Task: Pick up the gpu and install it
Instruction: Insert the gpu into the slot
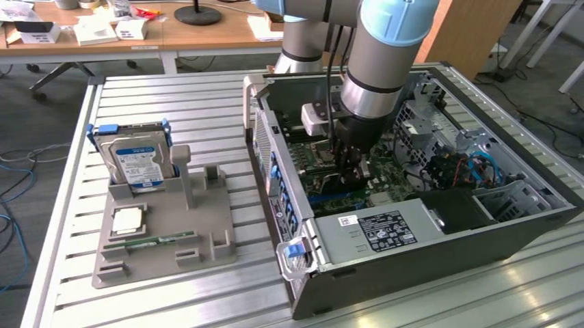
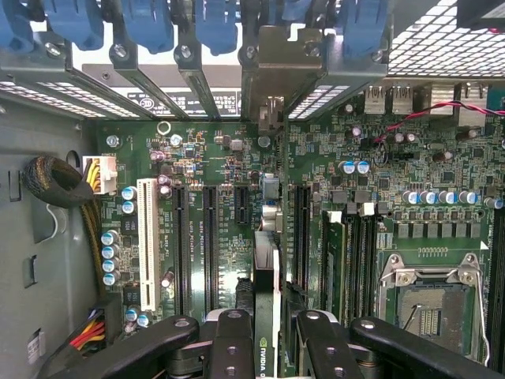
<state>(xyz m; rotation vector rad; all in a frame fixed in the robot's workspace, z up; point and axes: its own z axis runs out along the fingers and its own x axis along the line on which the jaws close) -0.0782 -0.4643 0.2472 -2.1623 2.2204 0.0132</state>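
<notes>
I am holding the thin dark GPU card (image 2: pixel 264 316), edge-on, in the black gripper (image 2: pixel 264 347), fingers (image 2: pixel 229 343) clamping it above the green motherboard (image 2: pixel 221 205), blue slot latches (image 2: pixel 213 24) near the wrist frame's upper edge.

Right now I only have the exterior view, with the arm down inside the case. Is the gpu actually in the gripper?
Observer: Yes. In the wrist view the gripper is shut on the gpu, with the card edge-on to the camera.
Operator: Where's its bracket end?
Observer: The silver bracket sits right by the blue latches.
Operator: Are the neighbouring slots occupied?
Observer: No. The long black slots on both sides of the card are bare.
</notes>
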